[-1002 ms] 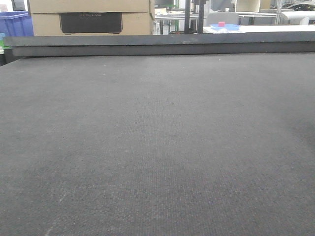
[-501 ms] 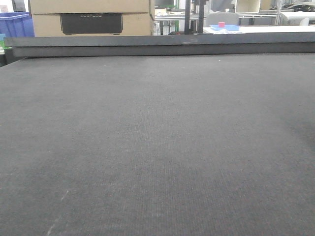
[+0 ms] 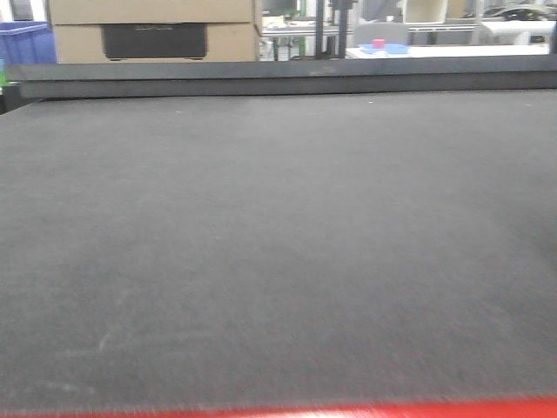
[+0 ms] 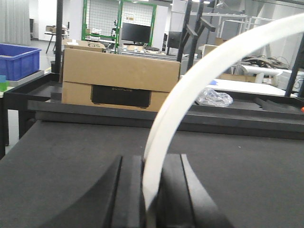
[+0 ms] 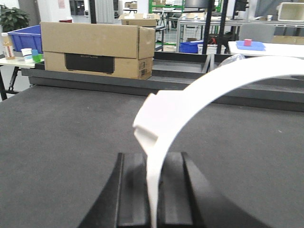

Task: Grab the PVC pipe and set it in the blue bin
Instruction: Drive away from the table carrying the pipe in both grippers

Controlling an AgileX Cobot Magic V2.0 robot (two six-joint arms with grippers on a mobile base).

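The white curved plastic PVC pipe (image 4: 164, 121) is clamped at its lower end by the left gripper (image 4: 151, 187). The black fingers (image 4: 127, 190) press against it from both sides. From there the pipe arcs up and to the right, in front of the brown cardboard box (image 4: 118, 71) that has a black panel on its face.

The right gripper (image 5: 151, 190) pinches a white curved plastic piece (image 5: 180, 107) with a stepped notch near its lower end. This piece also arcs up and to the right, to the right of the box. Whether it is the same piece as the PVC pipe cannot be determined.

Both grippers hang over the dark grey felt-like table surface (image 3: 278, 244), nearer the cameras than the box. The blue plastic bin (image 4: 16, 59) stands to the left of the box, beyond the table's far edge. A crumpled clear plastic bag (image 4: 213, 97) lies to the right of the box.
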